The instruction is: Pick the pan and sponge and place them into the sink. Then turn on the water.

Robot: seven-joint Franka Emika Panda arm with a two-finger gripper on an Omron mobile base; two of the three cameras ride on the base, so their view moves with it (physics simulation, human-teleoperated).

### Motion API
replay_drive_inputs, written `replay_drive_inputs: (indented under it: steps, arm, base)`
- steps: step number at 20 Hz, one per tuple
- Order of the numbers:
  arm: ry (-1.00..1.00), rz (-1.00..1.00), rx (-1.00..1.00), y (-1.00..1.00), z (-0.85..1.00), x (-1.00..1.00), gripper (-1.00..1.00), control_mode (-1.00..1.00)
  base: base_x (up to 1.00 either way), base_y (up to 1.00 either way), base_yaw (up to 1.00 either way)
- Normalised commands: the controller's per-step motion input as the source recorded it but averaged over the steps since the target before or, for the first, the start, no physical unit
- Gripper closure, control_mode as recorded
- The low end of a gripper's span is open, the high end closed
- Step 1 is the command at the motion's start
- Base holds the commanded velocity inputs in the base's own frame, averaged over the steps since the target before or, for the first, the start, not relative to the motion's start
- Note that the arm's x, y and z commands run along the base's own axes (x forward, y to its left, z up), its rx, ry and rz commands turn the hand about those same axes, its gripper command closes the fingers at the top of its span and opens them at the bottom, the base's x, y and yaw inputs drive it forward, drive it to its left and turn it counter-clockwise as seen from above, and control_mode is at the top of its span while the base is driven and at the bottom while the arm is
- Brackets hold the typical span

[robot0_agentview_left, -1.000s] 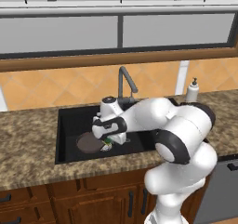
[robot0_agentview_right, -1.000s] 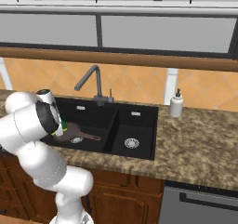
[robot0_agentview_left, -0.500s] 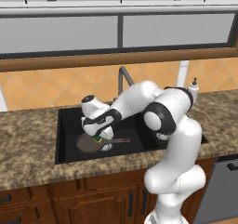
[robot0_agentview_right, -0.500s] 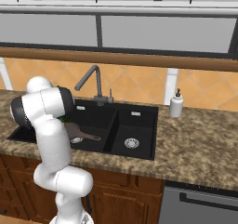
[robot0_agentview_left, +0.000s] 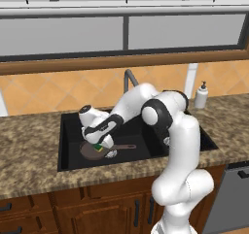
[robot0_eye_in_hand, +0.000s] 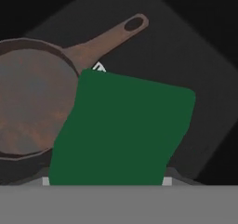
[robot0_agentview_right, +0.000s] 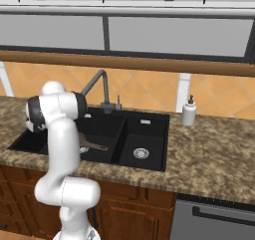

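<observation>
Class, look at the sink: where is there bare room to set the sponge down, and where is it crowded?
Free: the smaller basin around its drain, and the large basin's floor beyond the pan's handle. Crowded: the large basin of the sink, where the pan, the gripper and the sponge it carries sit together.

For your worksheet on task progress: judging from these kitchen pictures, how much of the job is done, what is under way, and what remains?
Done: the pan lies in the sink, in its large basin. In hand: the sponge sits close before the gripper, low over the pan; the fingers are hidden behind it, so I cannot confirm the grip. Left: release the sponge, then turn on the water; no stream runs from the faucet.
</observation>
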Motion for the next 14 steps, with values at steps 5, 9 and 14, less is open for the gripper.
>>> replay_drive_inputs:
  steps: [5,9,14]
  arm:
    - [-0.11,0.06,0.00,0.00,-0.59,0.28,1.00,-1.00]
    - [-0.11,0.12,0.02,0.00,-0.48,0.35,1.00,-1.00]
    - [-0.03,0.09,0.02,0.00,-0.33,0.51,1.00,-1.00]
  base:
    - [0.00,0.00,0.00]
    - [0.00,0.00,0.00]
    - [0.00,0.00,0.00]
